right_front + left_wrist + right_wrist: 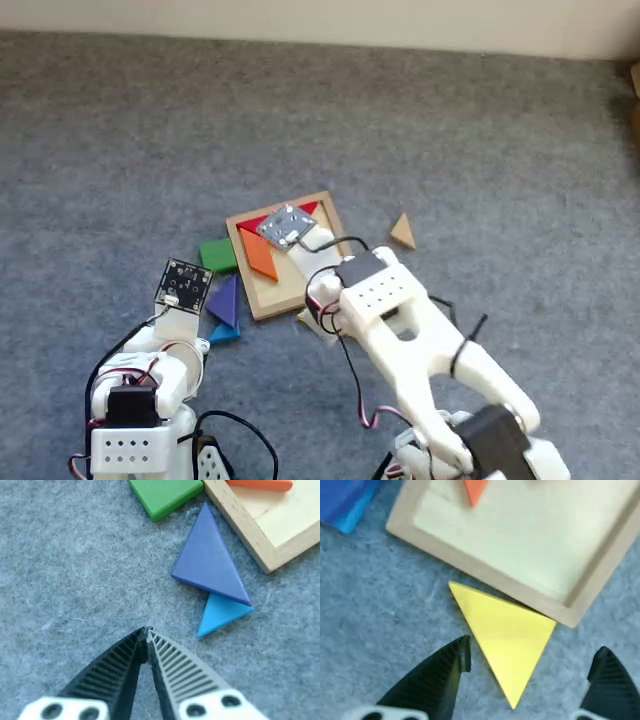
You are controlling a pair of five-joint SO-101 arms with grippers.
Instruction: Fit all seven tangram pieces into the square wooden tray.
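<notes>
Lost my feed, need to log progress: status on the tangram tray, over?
Copy: left gripper shut, empty, near purple triangle; right gripper open, straddling yellow triangle beside wooden tray. In tray: red piece, orange piece. Nothing in the way.

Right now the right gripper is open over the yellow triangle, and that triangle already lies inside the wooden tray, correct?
Not quite. The yellow triangle lies outside the wooden tray, on the carpet beside its rim, as the right wrist view shows. The right gripper is indeed open over it.
</notes>
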